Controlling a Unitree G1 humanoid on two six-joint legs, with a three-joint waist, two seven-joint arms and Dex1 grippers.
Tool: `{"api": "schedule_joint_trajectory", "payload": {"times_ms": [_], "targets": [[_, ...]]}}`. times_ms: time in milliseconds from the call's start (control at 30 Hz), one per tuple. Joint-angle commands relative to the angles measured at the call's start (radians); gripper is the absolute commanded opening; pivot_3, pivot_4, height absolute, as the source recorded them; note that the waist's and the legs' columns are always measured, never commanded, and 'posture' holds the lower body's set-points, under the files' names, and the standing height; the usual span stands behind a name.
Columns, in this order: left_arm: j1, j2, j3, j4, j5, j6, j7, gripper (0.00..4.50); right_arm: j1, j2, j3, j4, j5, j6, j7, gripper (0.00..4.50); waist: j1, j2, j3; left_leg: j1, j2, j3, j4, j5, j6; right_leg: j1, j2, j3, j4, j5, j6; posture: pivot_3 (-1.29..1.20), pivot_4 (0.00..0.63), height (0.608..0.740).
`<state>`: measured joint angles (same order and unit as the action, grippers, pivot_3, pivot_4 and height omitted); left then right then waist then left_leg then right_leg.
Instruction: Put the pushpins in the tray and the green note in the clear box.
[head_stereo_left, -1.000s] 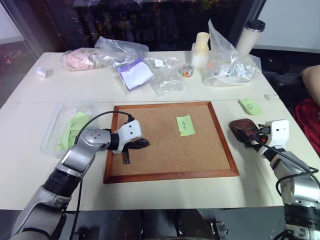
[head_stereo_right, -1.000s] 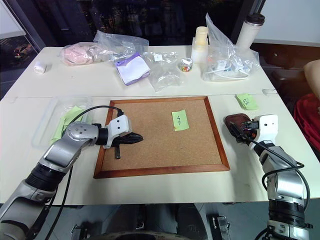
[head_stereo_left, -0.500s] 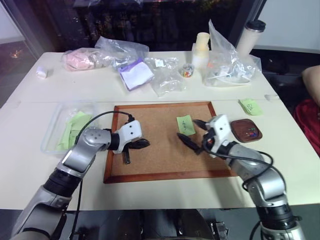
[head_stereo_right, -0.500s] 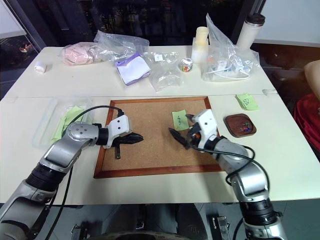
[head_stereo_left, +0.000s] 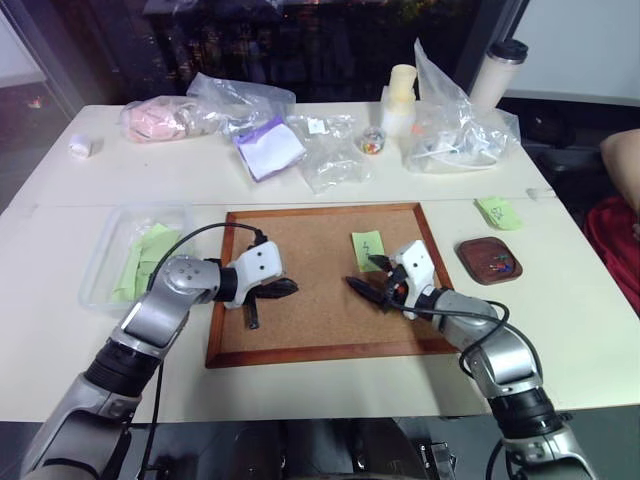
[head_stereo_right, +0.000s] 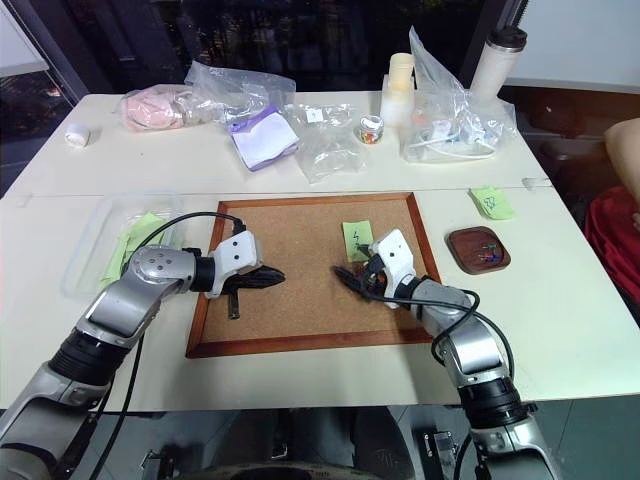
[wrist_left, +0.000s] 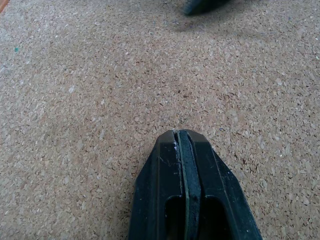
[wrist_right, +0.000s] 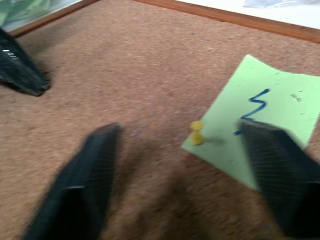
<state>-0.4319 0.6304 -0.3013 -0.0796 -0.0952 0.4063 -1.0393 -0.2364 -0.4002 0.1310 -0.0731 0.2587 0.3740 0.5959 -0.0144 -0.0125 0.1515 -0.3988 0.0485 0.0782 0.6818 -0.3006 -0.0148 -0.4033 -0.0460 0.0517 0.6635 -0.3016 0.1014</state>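
yellow pin (wrist_right: 197, 133) on green note (wrist_right: 260, 127), corkboard (head_stereo_left: 300, 320)

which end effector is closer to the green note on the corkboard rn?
Right. The right end effector sits open right at the green note, beside its yellow pushpin. The left end effector rests shut on the corkboard well over toward the board's left side.

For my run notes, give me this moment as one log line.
left gripper: shut, on corkboard | right gripper: open, straddling yellow pushpin pinning green note | tray: holds pushpins
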Motion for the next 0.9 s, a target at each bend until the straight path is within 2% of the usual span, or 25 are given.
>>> {"api": "schedule_joint_trajectory", "payload": {"times_ms": [33, 133, 400, 667, 900], "targets": [[0.035, 0.015, -0.039, 0.021, 0.03, 0.026, -0.007, 0.0, -0.007, 0.004, 0.011, 0.009, -0.025, -0.003, 0.003, 1.66, 0.0, 0.0, 0.0, 0.0, 0.0, 0.0, 0.0, 0.0, 0.0, 0.0, 0.0, 0.0, 0.0, 0.0, 0.0, 0.0, 0.15, 0.734], [0.035, 0.015, -0.038, 0.022, 0.03, 0.025, -0.006, 0.0, -0.003, 0.0, 0.021, 0.005, -0.04, 0.011, 0.007, 0.07, 0.0, 0.0, 0.0, 0.0, 0.0, 0.0, 0.0, 0.0, 0.0, 0.0, 0.0, 0.0, 0.0, 0.0, 0.0, 0.0, 0.15, 0.734], [0.037, 0.019, -0.036, 0.027, 0.031, 0.019, -0.007, 0.0, 0.002, -0.004, -0.029, -0.047, -0.016, 0.021, 0.015, 0.03, 0.001, 0.0, 0.0, 0.0, 0.0, 0.0, 0.0, 0.0, 0.0, 0.0, 0.0, 0.0, 0.0, 0.0, 0.0, 0.0, 0.15, 0.734], [0.036, 0.017, -0.042, 0.03, 0.031, 0.016, -0.014, 0.0, -0.024, -0.008, -0.108, -0.221, 0.055, 0.049, -0.006, 0.03, 0.001, 0.0, 0.0, -0.003, 0.0, 0.0, 0.0, 0.0, 0.0, -0.003, 0.0, 0.0, 0.0, 0.0, 0.0, 0.0, 0.15, 0.734], [0.036, 0.016, -0.035, 0.027, 0.016, 0.025, -0.023, 0.0, -0.024, -0.02, -0.125, -0.298, 0.075, 0.091, -0.015, 0.03, 0.001, -0.001, 0.0, -0.002, 0.0, 0.0, 0.0, 0.0, 0.0, -0.002, 0.0, 0.0, 0.0, 0.0, 0.0, 0.0, 0.15, 0.734]]}}
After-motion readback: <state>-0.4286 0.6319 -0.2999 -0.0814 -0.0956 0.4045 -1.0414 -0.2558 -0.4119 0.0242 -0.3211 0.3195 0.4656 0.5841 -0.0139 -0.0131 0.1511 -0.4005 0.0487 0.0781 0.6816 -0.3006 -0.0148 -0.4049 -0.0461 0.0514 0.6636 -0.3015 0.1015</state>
